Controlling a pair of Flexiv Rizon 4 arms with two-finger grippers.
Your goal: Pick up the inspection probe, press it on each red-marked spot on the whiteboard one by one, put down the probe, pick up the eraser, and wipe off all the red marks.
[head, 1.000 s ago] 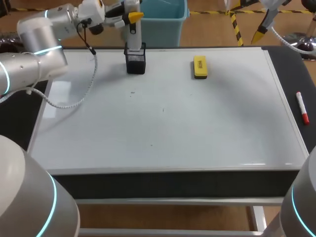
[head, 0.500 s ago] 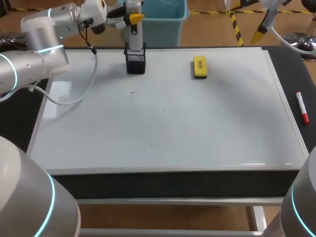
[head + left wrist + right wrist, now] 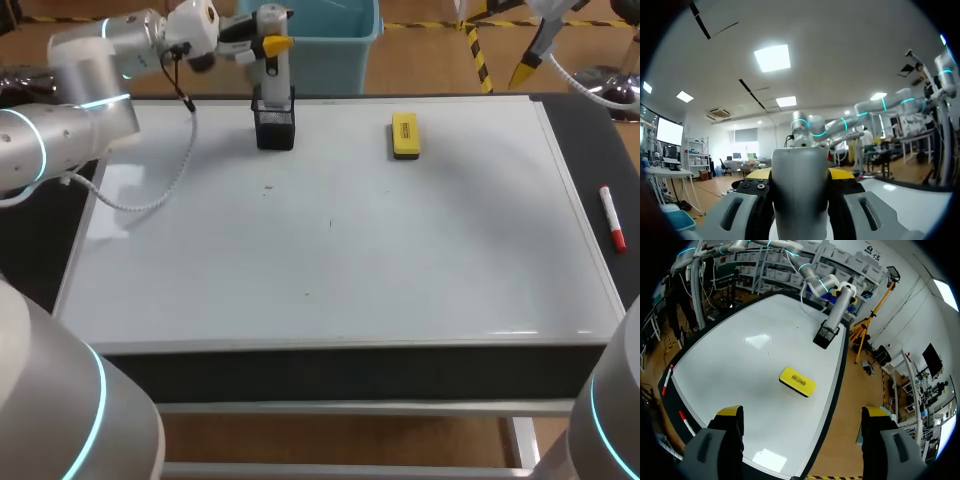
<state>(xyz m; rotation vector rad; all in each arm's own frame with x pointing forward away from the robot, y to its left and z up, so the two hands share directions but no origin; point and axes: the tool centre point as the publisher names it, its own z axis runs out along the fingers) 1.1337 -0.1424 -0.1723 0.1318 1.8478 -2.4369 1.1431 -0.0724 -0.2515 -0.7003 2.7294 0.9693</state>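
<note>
Now the left tool (image 3: 271, 44), clamped on the inspection probe (image 3: 271, 78), has slipped slightly lower; the probe is only partly in its holder (image 3: 275, 130), still held up; the right tool (image 3: 802, 412) gapes.

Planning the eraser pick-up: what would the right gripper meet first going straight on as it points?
Most likely the yellow eraser on the whiteboard, ahead of the open right gripper; depth is unclear, so it may hit bare board beside it.
</note>
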